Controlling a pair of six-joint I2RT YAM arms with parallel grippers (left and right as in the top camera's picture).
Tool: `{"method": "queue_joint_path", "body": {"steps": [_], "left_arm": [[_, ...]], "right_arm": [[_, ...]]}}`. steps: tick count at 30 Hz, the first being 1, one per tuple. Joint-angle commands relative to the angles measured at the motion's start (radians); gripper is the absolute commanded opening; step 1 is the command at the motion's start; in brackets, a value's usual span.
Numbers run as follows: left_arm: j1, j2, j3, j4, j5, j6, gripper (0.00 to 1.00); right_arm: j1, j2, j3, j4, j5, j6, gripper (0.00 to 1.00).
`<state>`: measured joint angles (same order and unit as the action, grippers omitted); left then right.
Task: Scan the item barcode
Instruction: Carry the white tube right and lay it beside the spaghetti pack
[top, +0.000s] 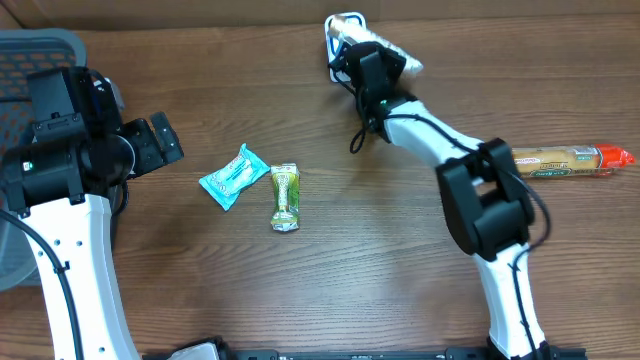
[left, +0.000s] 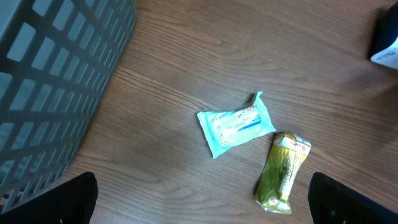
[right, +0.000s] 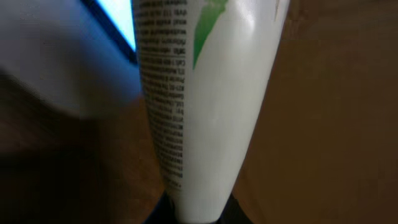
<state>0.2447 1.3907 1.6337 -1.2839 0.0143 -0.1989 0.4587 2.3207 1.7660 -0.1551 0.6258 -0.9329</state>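
**A:** Start at the left. What's there?

**B:** A grey plastic basket (top: 40, 45) with a grid wall, at the far left corner of the wood-grain counter (top: 350, 260). Just to its right is the left end effector (top: 160, 143), with its jaws spread wide and nothing between them.

**A:** And next along?

**B:** A teal packet (top: 233, 176), flat and crinkled, lying aslant. Just beside it is a green sachet (top: 285, 197), glossy and creased, with its long axis running roughly near to far. (Their corners come very close, and I can't tell whether they touch.)

**A:** Where's the item to scan?

**B:** That's the white tube (right: 205, 112), up at the far edge, a little right of centre. The right end effector (top: 360, 60) is clamped tight on its narrow end.

**A:** Which way does it point?

**B:** In the right wrist view its long axis runs straight out from the fingers, and the tube widens as it goes. It's smooth, shiny plastic, with a column of fine black print down its left side and a green mark higher up. Behind it, to the left, is a blue-lit panel (right: 118, 22). From overhead a good length of it shows beside the black wrist, so I can tell its heading across the counter: roughly left to right, with the right end slanting nearer.

**A:** And at the far right?

**B:** A long tan pack (top: 560, 161) lies left to right, well apart from the rest, with its red end pointing right.
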Motion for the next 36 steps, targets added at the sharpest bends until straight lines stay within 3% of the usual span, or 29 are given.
{"method": "queue_joint_path", "body": {"steps": [1, 5, 8, 15, 20, 30, 36], "left_arm": [[0.004, 0.002, 0.018, 0.002, 0.004, 0.019, 0.99], [0.003, 0.002, 0.018, 0.002, 0.004, 0.019, 1.0], [0.003, 0.002, 0.018, 0.002, 0.004, 0.019, 0.99], [0.004, 0.002, 0.018, 0.002, 0.004, 0.019, 1.0], [0.004, 0.002, 0.018, 0.002, 0.004, 0.019, 1.0], [0.003, 0.002, 0.018, 0.002, 0.004, 0.019, 1.0], [0.004, 0.002, 0.018, 0.002, 0.004, 0.019, 1.0]], "right_arm": [[0.004, -0.295, 0.027, -0.19, -0.209, 0.23, 0.04], [-0.023, -0.478, 0.027, -0.446, -0.496, 0.502, 0.04], [-0.075, -0.6, 0.027, -0.584, -0.615, 0.85, 0.04], [-0.318, -0.722, 0.027, -0.893, -0.616, 1.532, 0.04], [-0.527, -0.705, -0.051, -1.123, -0.531, 1.891, 0.04], [-0.645, -0.704, -0.47, -0.906, -0.509, 2.058, 0.04], [-0.646, -0.704, -0.634, -0.761, -0.491, 2.071, 0.04]]}}
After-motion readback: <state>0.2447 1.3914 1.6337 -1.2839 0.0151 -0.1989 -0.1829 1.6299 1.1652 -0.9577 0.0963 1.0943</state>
